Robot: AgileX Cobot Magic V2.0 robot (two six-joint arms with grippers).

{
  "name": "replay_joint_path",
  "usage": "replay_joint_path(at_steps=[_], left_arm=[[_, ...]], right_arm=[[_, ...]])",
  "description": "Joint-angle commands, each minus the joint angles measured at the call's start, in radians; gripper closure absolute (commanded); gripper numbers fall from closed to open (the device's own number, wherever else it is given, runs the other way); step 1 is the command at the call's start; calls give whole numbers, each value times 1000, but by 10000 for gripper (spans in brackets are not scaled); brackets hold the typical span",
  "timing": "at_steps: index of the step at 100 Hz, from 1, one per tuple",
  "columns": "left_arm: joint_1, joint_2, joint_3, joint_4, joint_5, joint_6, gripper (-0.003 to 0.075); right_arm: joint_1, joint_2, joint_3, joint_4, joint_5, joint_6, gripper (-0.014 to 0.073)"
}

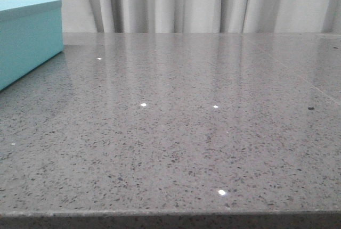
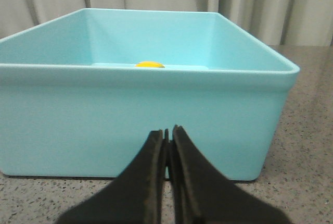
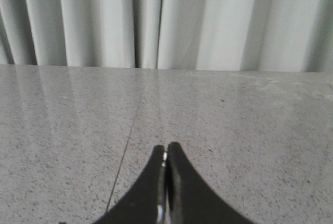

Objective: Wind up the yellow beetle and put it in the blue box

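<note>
We see our left pincer [image 2: 167, 133] closed before the blue box [image 2: 140, 120]; the yellow beetle [image 2: 150, 64] sits inside.

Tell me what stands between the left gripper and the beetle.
The blue box's near wall. The beetle is inside, only its yellow top showing over the rim; the shut left gripper sits outside, below rim height.

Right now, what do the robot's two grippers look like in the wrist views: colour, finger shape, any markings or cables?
Both look alike. The left gripper has two matte black fingers, broad at the base and curving to narrow tips, with slightly rough inner faces. The right gripper has the same black tapered shape, with a thin pale glint along its seam. No markings or cables show; the arms are out of view.
</note>
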Motion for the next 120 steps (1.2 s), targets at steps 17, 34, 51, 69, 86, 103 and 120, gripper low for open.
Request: replay_joint_path(at_steps=[17, 34, 51, 69, 86, 103, 120], left_arm=[[-8, -32, 20, -3, -84, -8, 739], [-8, -32, 20, -3, -84, -8, 739], [-8, -32, 20, -3, -84, -8, 739], [-8, -32, 20, -3, -84, -8, 739], [-8, -32, 20, -3, -84, -8, 739], [-8, -32, 20, -3, -84, -8, 739], [-8, -32, 20, -3, -84, -8, 739]], right_arm=[[-29, -80, 81, 28, -125, -51, 661], [-29, -134, 169, 64, -215, -51, 661], [-29, -192, 208, 80, -171, -56, 661], [-29, -206, 208, 95, -162, -88, 661], [-29, -206, 208, 95, -163, -88, 661], [-29, -206, 208, 95, -163, -88, 661], [-29, -206, 208, 95, -163, -88, 661]])
